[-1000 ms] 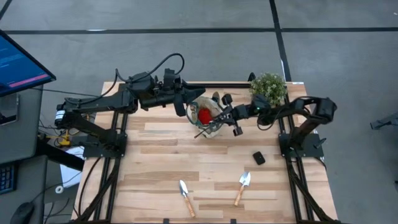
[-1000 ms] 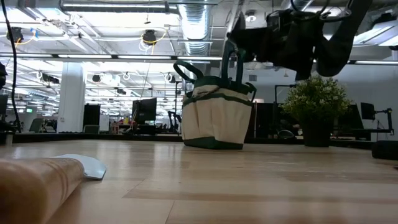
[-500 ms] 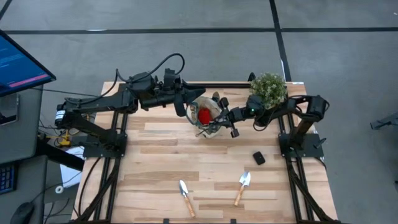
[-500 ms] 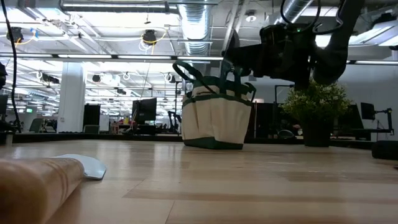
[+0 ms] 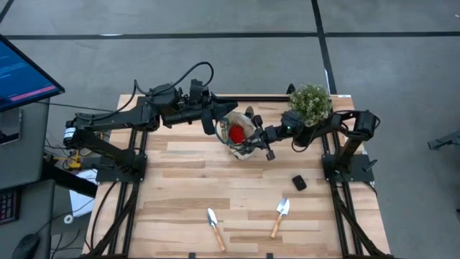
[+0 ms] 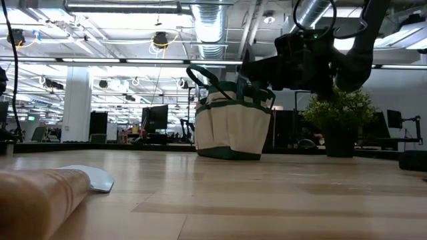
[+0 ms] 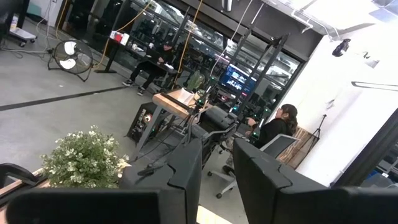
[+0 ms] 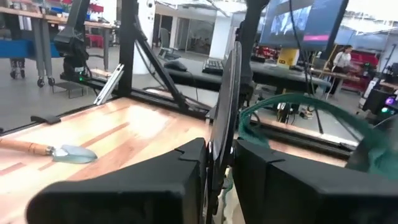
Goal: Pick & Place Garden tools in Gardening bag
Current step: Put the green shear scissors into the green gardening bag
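Note:
The beige gardening bag (image 5: 241, 137) (image 6: 232, 127) stands on its base at the table's far middle, with a red glove (image 5: 236, 133) inside it. My right gripper (image 5: 257, 139) (image 8: 219, 149) is at the bag's right rim, shut on the dark pruning shears (image 8: 227, 93). The bag's green handle (image 8: 298, 107) loops just beside the gripper. My left gripper (image 5: 218, 122) (image 7: 217, 163) hovers high over the bag's far-left side. It is open by a narrow gap with nothing in it. Two trowels (image 5: 213, 227) (image 5: 280, 216) lie flat near the front edge. My right gripper pinches the pruning shears between its two fingers. They show edge-on as a thin dark bar (image 8: 225, 127) running out ahead of the fingertips. Which part of them is gripped, the fingers hide. The fingers come about level from the table's right. The shears are clear of the table, over the bag's mouth (image 6: 243, 70).
A potted plant (image 5: 310, 103) (image 6: 339, 113) stands at the far right corner behind my right arm. A small black block (image 5: 299, 183) lies right of centre. The low view shows a trowel (image 6: 47, 190) close to the camera. A monitor (image 5: 21, 72) stands off the table's left.
My right gripper has sunk and moved a little toward the table's left, closing on the bag's rim and rolling slightly. The shears went down with it, and less of them now shows outside the bag.

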Available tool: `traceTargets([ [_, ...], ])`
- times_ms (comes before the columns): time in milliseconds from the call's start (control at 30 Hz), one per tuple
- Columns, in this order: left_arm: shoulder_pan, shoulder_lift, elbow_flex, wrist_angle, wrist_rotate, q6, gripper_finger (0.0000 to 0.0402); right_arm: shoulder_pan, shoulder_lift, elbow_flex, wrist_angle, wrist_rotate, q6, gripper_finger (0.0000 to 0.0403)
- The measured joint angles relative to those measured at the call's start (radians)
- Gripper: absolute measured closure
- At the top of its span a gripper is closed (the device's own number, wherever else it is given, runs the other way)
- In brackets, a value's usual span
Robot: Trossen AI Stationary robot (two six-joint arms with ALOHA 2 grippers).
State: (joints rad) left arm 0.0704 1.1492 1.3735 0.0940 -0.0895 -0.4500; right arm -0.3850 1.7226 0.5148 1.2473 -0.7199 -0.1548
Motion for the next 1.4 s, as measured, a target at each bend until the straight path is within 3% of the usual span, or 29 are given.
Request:
traceTargets([
  [367, 0.0, 0.0, 0.0, 0.0, 0.0, 0.0, 0.031, 0.019, 0.0, 0.0, -0.103, 0.044, -0.026, 0.0349],
  [733, 0.0, 0.0, 0.0, 0.0, 0.015, 0.0, 0.031, 0.018, -0.013, 0.0, -0.099, 0.047, 0.031, 0.0202],
  [900, 0.0, 0.0, 0.0, 0.0, 0.015, 0.0, 0.031, 0.018, -0.077, 0.0, -0.099, 0.047, 0.068, 0.0165],
  [1033, 0.0, 0.0, 0.0, 0.0, 0.016, 0.0, 0.031, 0.034, -0.165, 0.003, -0.117, 0.088, 0.069, 0.0172],
  [1133, 0.0, 0.0, 0.0, 0.0, 0.016, 0.0, 0.031, 0.065, -0.217, 0.038, -0.232, 0.122, 0.049, 0.0195],
  [1400, 0.0, -0.004, 0.0, 0.0, 0.024, 0.0, 0.031, 0.13, -0.166, 0.217, -0.575, 0.167, -0.064, 0.0249],
])
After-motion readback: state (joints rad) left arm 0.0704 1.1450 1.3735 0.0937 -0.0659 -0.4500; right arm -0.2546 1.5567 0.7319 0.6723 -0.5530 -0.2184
